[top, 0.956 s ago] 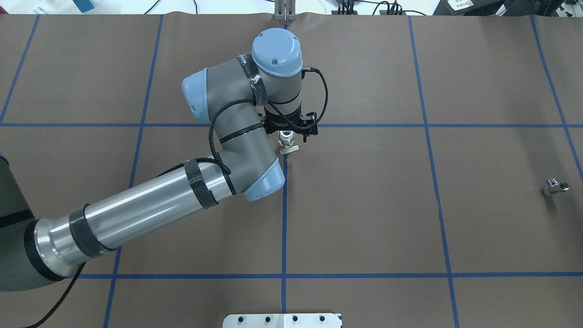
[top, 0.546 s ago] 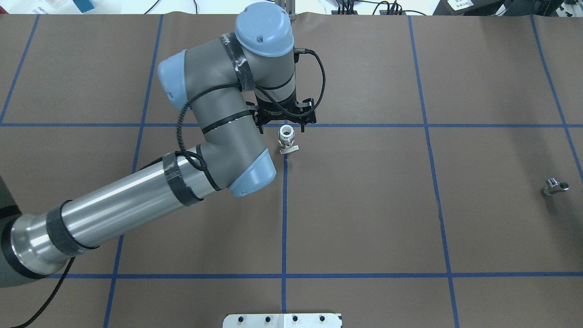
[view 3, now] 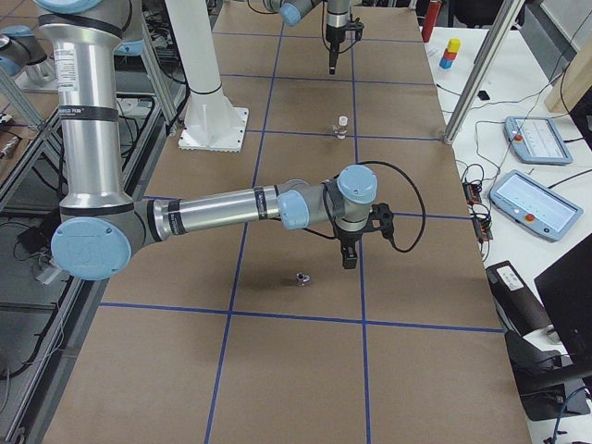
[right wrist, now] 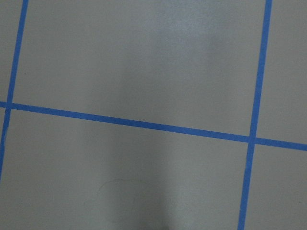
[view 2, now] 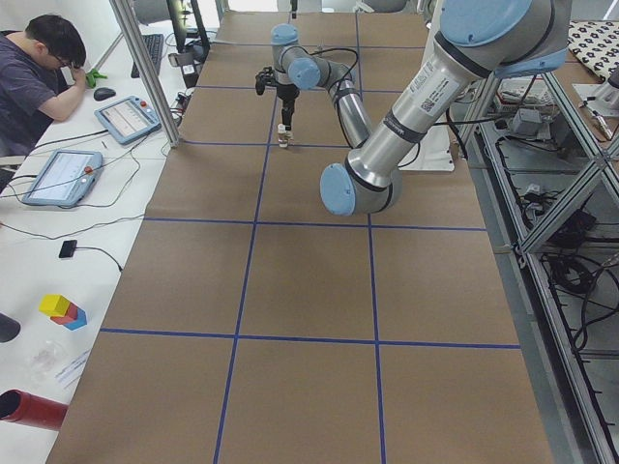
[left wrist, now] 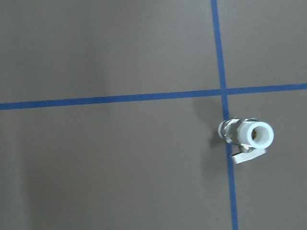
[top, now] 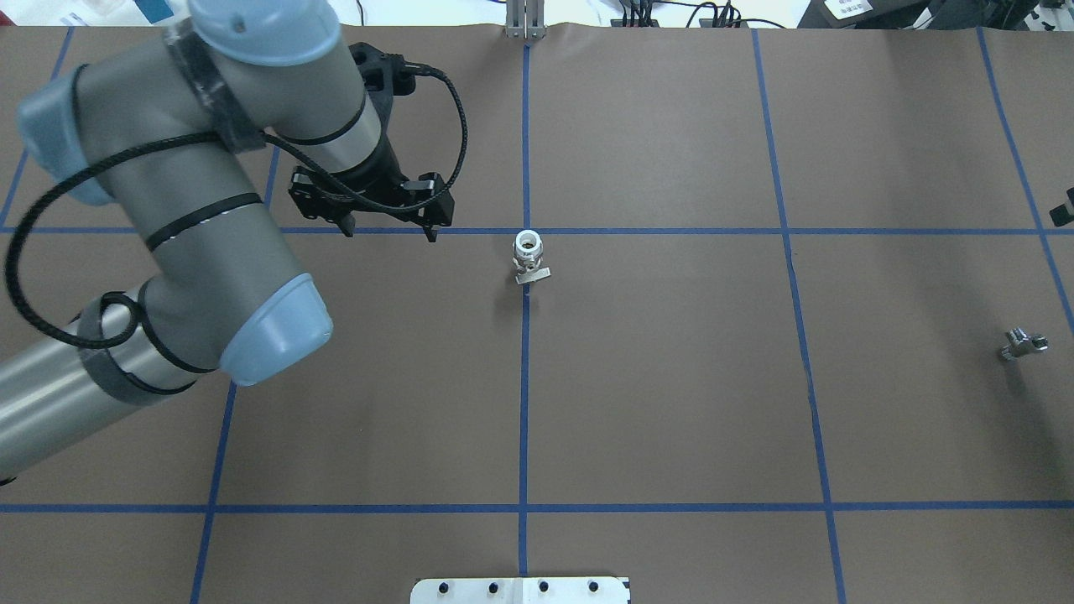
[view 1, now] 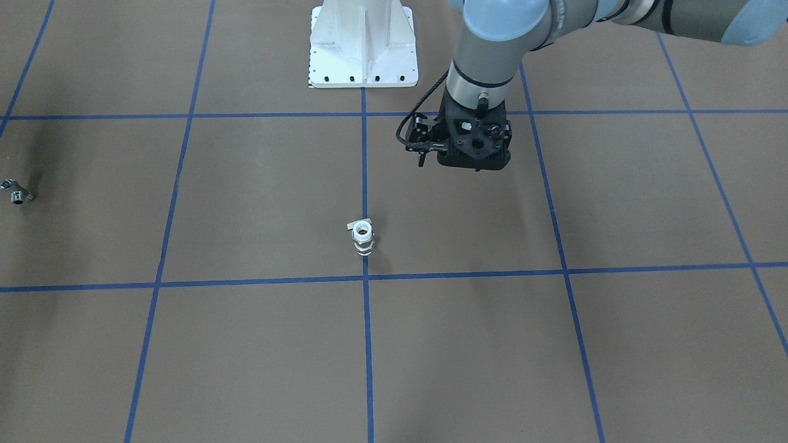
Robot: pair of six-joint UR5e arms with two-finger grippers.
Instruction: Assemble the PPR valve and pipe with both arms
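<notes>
The PPR valve (top: 528,254) is far from every edge of the brown table (top: 671,394), with wide room around it. It stands upright on the blue centre line (top: 524,403), just beside a crossing of the lines. Its white open end is up, with a silvery band in the middle and a flat lever tab on the robot's side. The left gripper (top: 388,231) hangs apart from it, fingers spread, holding nothing. The pipe (top: 1022,344), a small shiny fitting, lies near the right edge. Only the exterior right view shows the right gripper (view 3: 348,259) whole, near the pipe but apart. I cannot tell if it is spread or clenched.
</notes>
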